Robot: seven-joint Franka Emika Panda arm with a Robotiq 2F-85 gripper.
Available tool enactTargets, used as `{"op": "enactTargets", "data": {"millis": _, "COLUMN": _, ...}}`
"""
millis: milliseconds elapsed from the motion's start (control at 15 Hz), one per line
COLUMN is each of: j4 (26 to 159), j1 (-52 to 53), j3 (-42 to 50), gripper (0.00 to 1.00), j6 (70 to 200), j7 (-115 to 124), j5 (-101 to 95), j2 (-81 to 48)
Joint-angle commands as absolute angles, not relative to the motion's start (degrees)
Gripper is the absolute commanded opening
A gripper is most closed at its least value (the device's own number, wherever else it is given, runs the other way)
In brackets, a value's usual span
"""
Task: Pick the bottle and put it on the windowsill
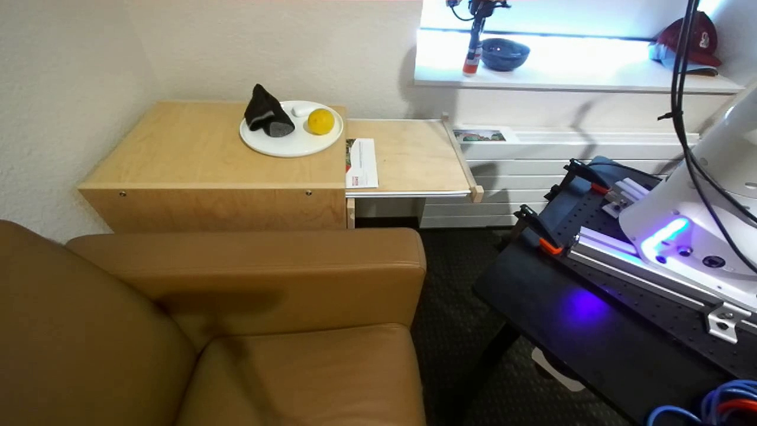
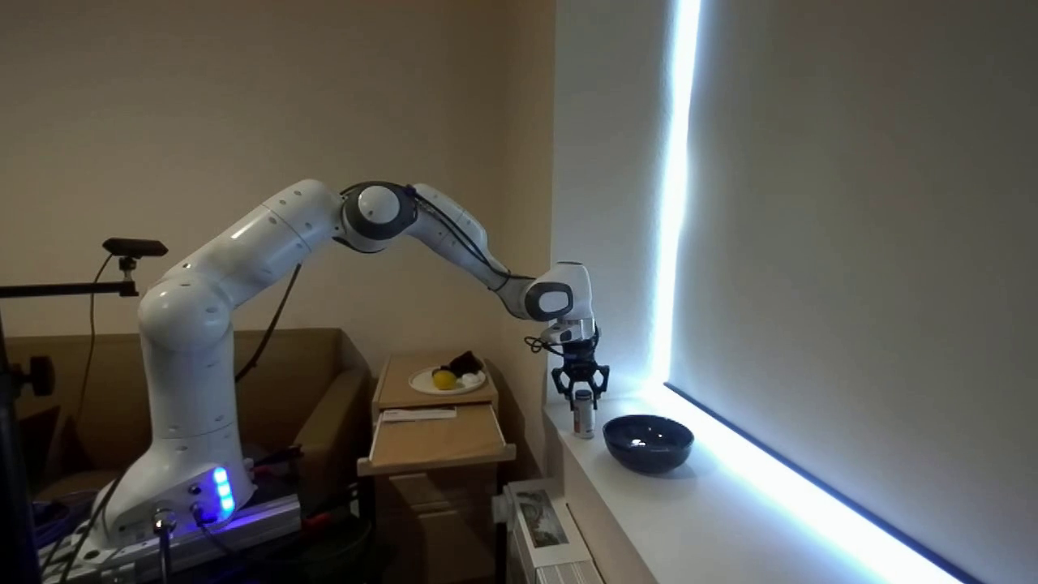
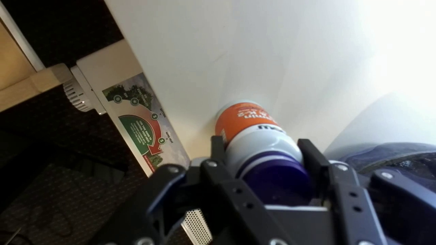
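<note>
The small bottle has an orange label, white shoulder and purple cap. It stands near the left end of the windowsill in both exterior views: bottle [image 1: 470, 67], [image 2: 584, 424]; windowsill [image 1: 582, 66], [image 2: 689, 519]. Its base is at or very close to the surface. In the wrist view the bottle [image 3: 248, 117] lies between the fingers above the windowsill [image 3: 190, 44]. My gripper [image 3: 261, 145] has a finger against each side of the bottle's upper part. The gripper also shows pointing down over the bottle in both exterior views: gripper [image 1: 472, 54], [image 2: 584, 402].
A dark blue bowl [image 1: 504, 54], [image 2: 647, 442] stands close beside the bottle, near one finger. A maroon cap [image 1: 698, 38] lies at the sill's far end. A white plate [image 1: 278, 148] with a black lump and yellow fruit is on the wooden cabinet [image 1: 195, 148].
</note>
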State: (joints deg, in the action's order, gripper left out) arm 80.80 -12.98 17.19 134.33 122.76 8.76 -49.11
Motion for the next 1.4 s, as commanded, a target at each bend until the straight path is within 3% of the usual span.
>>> {"op": "enactTargets", "data": {"millis": 0, "j4": 78.96, "j1": -14.42, "j3": 15.68, "gripper": 0.30, "j6": 132.30, "j7": 123.08, "j5": 10.36, "j2": -50.15}}
{"op": "enactTargets", "data": {"millis": 200, "j4": 78.57, "j1": -15.20, "j3": 15.54, "gripper": 0.30, "j6": 131.77, "j7": 122.92, "j5": 11.34, "j2": -50.47}}
{"op": "enactTargets", "data": {"millis": 267, "j4": 78.40, "j1": -15.25, "j3": 15.74, "gripper": 0.80, "j6": 131.53, "j7": 123.29, "j5": 11.48, "j2": -50.60}}
{"op": "enactTargets", "data": {"millis": 533, "j4": 78.75, "j1": -16.26, "j3": 15.72, "gripper": 0.99, "j6": 131.44, "j7": 123.14, "j5": 12.18, "j2": -50.33}}
{"op": "enactTargets", "data": {"millis": 1333, "j4": 89.96, "j1": -20.16, "j3": 13.45, "gripper": 1.00, "j6": 133.55, "j7": 111.52, "j5": 17.15, "j2": -33.57}}
